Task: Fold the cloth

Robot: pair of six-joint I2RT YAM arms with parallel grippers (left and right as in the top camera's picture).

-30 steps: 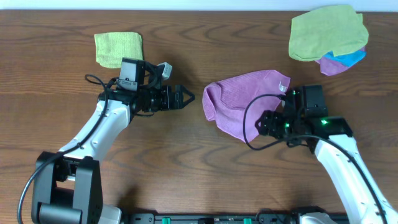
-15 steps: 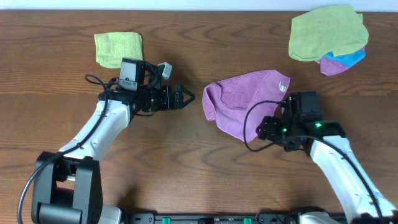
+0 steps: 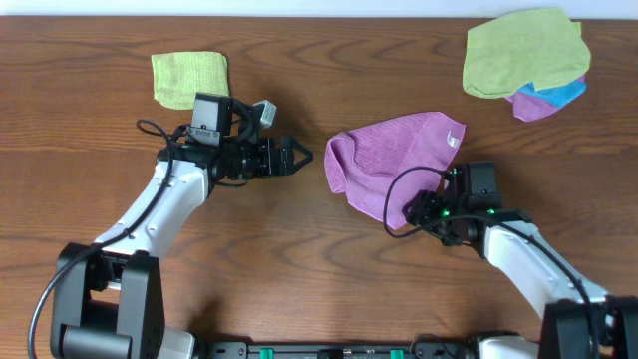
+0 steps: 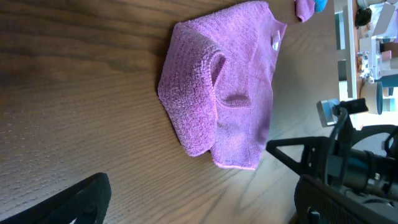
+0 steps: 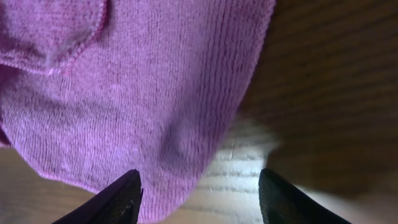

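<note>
The purple cloth (image 3: 389, 160) lies crumpled in the middle of the table, its left edge rolled over and a small white tag (image 3: 453, 141) at its upper right. It also shows in the left wrist view (image 4: 217, 87) and covers about the left half of the right wrist view (image 5: 130, 81). My right gripper (image 3: 409, 211) is open, low at the cloth's lower right corner, one finger over the cloth edge and the other over bare wood. My left gripper (image 3: 299, 157) is open and empty, pointing at the cloth from its left, a short gap away.
A lime-green cloth (image 3: 189, 78) lies at the back left. Another lime-green cloth (image 3: 523, 50) lies at the back right, over a blue cloth (image 3: 565, 93) and a second purple cloth (image 3: 536, 106).
My right gripper has moved left and toward the front, down to the cloth's lower right corner. The left arm and the cloth have not moved.
</note>
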